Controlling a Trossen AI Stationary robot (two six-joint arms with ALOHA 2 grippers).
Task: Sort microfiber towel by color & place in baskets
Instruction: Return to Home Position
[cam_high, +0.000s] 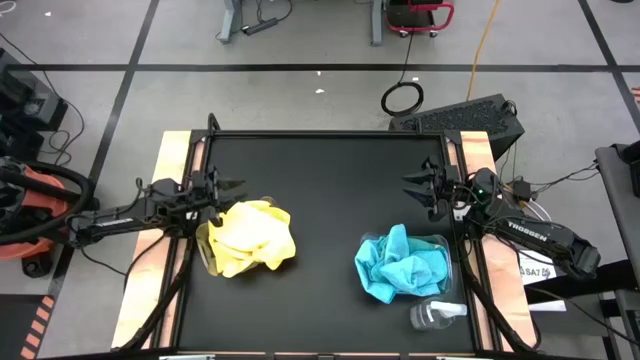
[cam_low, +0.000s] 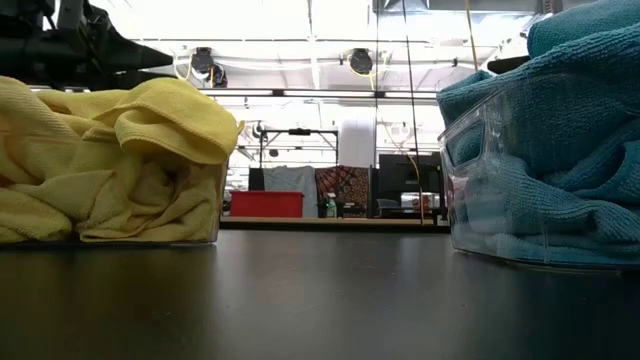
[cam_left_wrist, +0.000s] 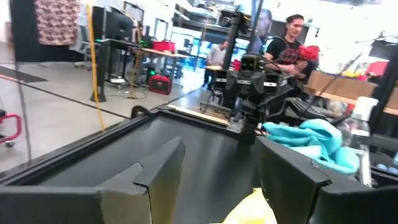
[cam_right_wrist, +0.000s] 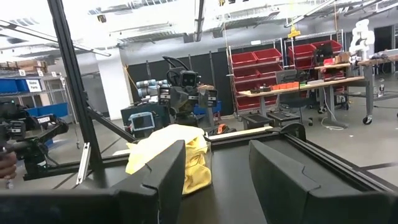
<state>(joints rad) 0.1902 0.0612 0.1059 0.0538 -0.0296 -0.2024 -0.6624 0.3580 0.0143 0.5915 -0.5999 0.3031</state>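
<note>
A heap of yellow microfiber towels (cam_high: 252, 238) fills the clear basket (cam_high: 204, 256) at the table's left; in the low view the heap (cam_low: 110, 160) bulges over the rim. Turquoise towels (cam_high: 398, 265) are piled in the other clear basket (cam_low: 500, 225) at the right. My left gripper (cam_high: 228, 186) stands open above the table's left edge, just beyond the yellow heap, and holds nothing. My right gripper (cam_high: 415, 182) stands open at the right edge, beyond the turquoise heap, also holding nothing. Each wrist view shows wide-apart fingers (cam_left_wrist: 163, 174) (cam_right_wrist: 166, 177).
A clear plastic bottle (cam_high: 437, 315) lies near the front right corner, beside the turquoise basket. The black tabletop (cam_high: 320, 200) between and beyond the two baskets is bare. A raised frame (cam_high: 320, 134) rims the table. People (cam_left_wrist: 292, 43) stand in the room behind.
</note>
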